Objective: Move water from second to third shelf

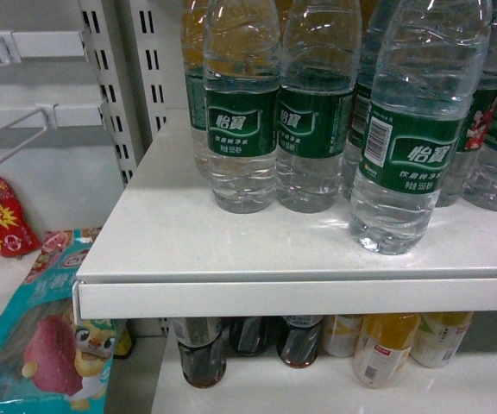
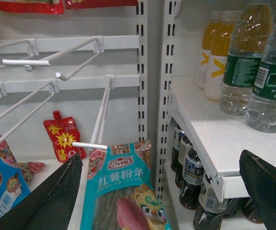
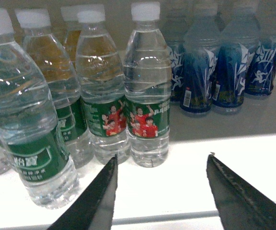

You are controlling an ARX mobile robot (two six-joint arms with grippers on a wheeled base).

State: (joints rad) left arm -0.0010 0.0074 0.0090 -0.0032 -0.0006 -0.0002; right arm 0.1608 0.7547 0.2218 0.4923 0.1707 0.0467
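Right gripper (image 3: pixel 159 191) sits low at the shelf's edge, jaws spread wide with nothing between them. Just beyond stands the water (image 3: pixel 32 129), upright near the front lip of the white shelf (image 1: pixel 231 250), apart from both fingers. Left gripper (image 2: pixel 162 191) hangs open too, off to the side before a teal snack bag (image 2: pixel 123 191). Behind come more green-label bottles (image 3: pixel 147 91), then blue-label bottles (image 3: pixel 200 67) at the back.

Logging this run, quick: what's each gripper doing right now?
Left gripper: open, holding nothing, near the hanging snack packs.
Right gripper: open, empty, in front of the water bottle on the shelf.
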